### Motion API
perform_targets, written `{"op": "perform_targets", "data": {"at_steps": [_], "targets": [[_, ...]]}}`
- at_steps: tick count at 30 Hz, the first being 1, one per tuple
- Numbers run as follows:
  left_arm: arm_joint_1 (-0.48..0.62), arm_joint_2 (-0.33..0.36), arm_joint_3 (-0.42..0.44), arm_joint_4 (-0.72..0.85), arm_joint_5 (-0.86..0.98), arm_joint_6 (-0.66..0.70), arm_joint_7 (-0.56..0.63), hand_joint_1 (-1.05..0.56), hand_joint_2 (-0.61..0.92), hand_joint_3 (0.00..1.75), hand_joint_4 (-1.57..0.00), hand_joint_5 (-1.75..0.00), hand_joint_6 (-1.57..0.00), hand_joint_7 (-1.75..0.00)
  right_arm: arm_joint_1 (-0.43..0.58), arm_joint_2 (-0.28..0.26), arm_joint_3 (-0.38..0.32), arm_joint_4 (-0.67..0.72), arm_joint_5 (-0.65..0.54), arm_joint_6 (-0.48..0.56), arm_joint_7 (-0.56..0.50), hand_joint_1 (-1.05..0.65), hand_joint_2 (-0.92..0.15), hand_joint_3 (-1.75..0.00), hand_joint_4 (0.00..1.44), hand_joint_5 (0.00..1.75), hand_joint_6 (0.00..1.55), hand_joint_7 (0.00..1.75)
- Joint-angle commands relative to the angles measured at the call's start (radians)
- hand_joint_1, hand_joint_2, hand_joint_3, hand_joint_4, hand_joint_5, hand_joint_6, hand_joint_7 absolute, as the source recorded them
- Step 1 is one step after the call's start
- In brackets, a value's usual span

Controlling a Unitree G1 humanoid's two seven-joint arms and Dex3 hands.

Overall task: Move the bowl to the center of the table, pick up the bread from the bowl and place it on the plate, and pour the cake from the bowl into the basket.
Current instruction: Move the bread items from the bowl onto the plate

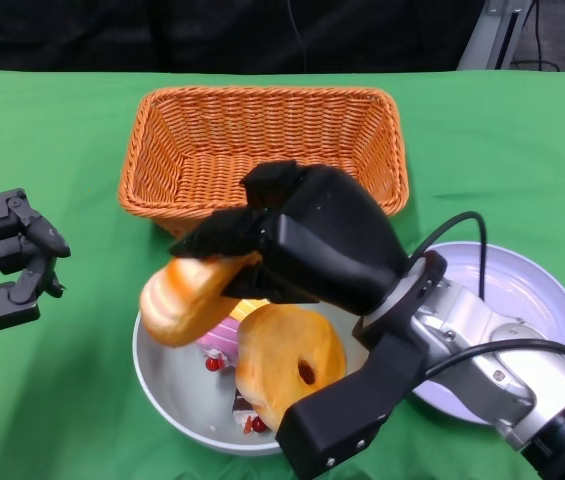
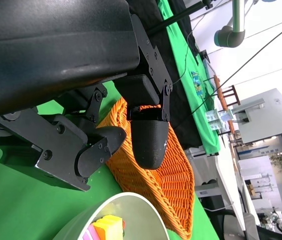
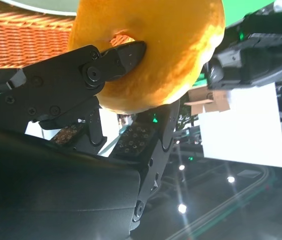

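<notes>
Right hand point(image 1: 262, 255) clamped on a bread roll point(image 1: 187, 298) — held just above the far-left rim of the grey bowl point(image 1: 162, 375). A ring-shaped bread point(image 1: 287, 360) and pink cake point(image 1: 224, 335) lie in the bowl. Left hand point(image 1: 7, 258) holds nothing, fingers nearly closed, well off to the left. Wicker basket point(image 1: 262, 130) behind the bowl; white plate point(image 1: 522, 290) at its right — green cloth point(image 1: 52, 150) under all.

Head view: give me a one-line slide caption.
Right hand lifts a bread roll above the bowl, basket behind, plate beside.
</notes>
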Motion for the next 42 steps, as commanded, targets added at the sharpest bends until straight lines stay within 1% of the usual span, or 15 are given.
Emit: {"op": "perform_targets", "data": {"at_steps": [1, 5, 9, 13, 15, 17, 18, 21, 23, 24, 27, 31, 35, 39, 42], "targets": [[-0.011, 0.014, 0.012, 0.007, -0.023, 0.004, -0.019, 0.04, 0.53, 1.08, -0.86, -1.50, -0.85, -1.26, 0.023, -0.025, -0.040, -0.040, 0.032, -0.015, -0.009, -0.26, -0.83, 0.00, 0.72, 1.62, 0.68, 1.26], [-0.007, 0.017, 0.006, -0.006, -0.015, 0.006, -0.011, 0.03, 0.55, 1.10, -0.86, -1.51, -0.84, -1.28, 0.044, -0.035, -0.070, -0.060, 0.033, -0.024, -0.033, -0.24, -0.81, 0.00, 0.74, 1.67, 0.71, 1.29], [-0.009, 0.021, 0.005, -0.001, -0.015, 0.001, -0.017, 0.04, 0.55, 1.11, -0.84, -1.54, -0.83, -1.29, 0.071, -0.052, -0.103, -0.103, 0.056, -0.018, 0.000, -0.21, -0.85, -0.02, 0.72, 1.65, 0.69, 1.25], [-0.010, 0.022, 0.005, 0.004, -0.016, 0.003, -0.021, 0.04, 0.54, 1.11, -0.83, -1.55, -0.82, -1.30, 0.088, -0.058, -0.120, -0.124, 0.072, -0.018, 0.012, -0.21, -0.85, -0.02, 0.73, 1.65, 0.70, 1.23], [-0.013, 0.025, 0.005, 0.012, -0.015, 0.002, -0.025, 0.02, 0.54, 1.10, -0.82, -1.54, -0.82, -1.30, 0.111, -0.070, -0.146, -0.157, 0.094, -0.016, 0.026, -0.20, -0.86, -0.01, 0.79, 1.46, 0.80, 0.97], [-0.016, 0.025, 0.006, 0.017, -0.018, 0.002, -0.032, 0.02, 0.54, 1.10, -0.82, -1.54, -0.82, -1.30, 0.127, -0.072, -0.161, -0.177, 0.104, -0.015, 0.029, -0.21, -0.85, -0.01, 0.83, 1.36, 0.87, 0.82], [-0.018, 0.026, 0.006, 0.020, -0.019, 0.002, -0.035, 0.03, 0.55, 1.10, -0.82, -1.53, -0.82, -1.30, 0.133, -0.073, -0.167, -0.184, 0.109, -0.018, 0.029, -0.21, -0.85, 0.00, 0.87, 1.26, 0.92, 0.72], [-0.020, 0.025, 0.006, 0.021, -0.018, 0.003, -0.036, 0.04, 0.56, 1.09, -0.82, -1.53, -0.83, -1.29, 0.149, -0.081, -0.184, -0.209, 0.122, -0.022, 0.042, -0.21, -0.85, 0.00, 0.92, 1.16, 0.98, 0.61], [-0.021, 0.024, 0.007, 0.016, -0.024, 0.013, -0.043, 0.03, 0.56, 1.09, -0.82, -1.53, -0.83, -1.29, 0.163, -0.082, -0.201, -0.239, 0.129, -0.010, 0.052, -0.21, -0.86, -0.01, 0.91, 1.19, 0.99, 0.59], [-0.022, 0.023, 0.008, 0.015, -0.026, 0.016, -0.043, 0.03, 0.56, 1.09, -0.83, -1.53, -0.83, -1.29, 0.169, -0.081, -0.208, -0.250, 0.131, -0.004, 0.057, -0.22, -0.86, -0.01, 0.88, 1.28, 1.00, 0.59], [-0.023, 0.023, 0.007, 0.013, -0.020, 0.015, -0.038, 0.04, 0.56, 1.09, -0.83, -1.53, -0.83, -1.29, 0.191, -0.093, -0.235, -0.285, 0.144, -0.002, 0.071, -0.22, -0.88, -0.02, 0.84, 1.39, 0.99, 0.63], [-0.024, 0.023, 0.004, 0.017, -0.011, 0.002, -0.033, 0.04, 0.56, 1.09, -0.83, -1.55, -0.83, -1.29, 0.235, -0.103, -0.276, -0.330, 0.160, 0.005, 0.077, -0.21, -0.87, -0.02, 0.86, 1.35, 0.97, 0.68], [-0.027, 0.022, 0.006, 0.018, -0.017, 0.010, -0.038, 0.04, 0.57, 1.09, -0.82, -1.55, -0.82, -1.29, 0.281, -0.113, -0.323, -0.390, 0.207, 0.023, 0.120, -0.20, -0.87, -0.02, 0.88, 1.34, 0.98, 0.70], [-0.031, 0.021, 0.007, 0.031, -0.017, -0.002, -0.041, 0.05, 0.58, 1.07, -0.83, -1.54, -0.83, -1.28, 0.324, -0.115, -0.360, -0.449, 0.252, 0.053, 0.173, -0.19, -0.87, -0.03, 0.86, 1.40, 0.95, 0.76], [-0.034, 0.025, 0.004, 0.039, -0.008, -0.007, -0.036, 0.03, 0.57, 1.06, -0.82, -1.54, -0.82, -1.28, 0.353, -0.118, -0.392, -0.469, 0.277, 0.051, 0.179, -0.17, -0.86, -0.03, 0.85, 1.45, 0.94, 0.78]]}}
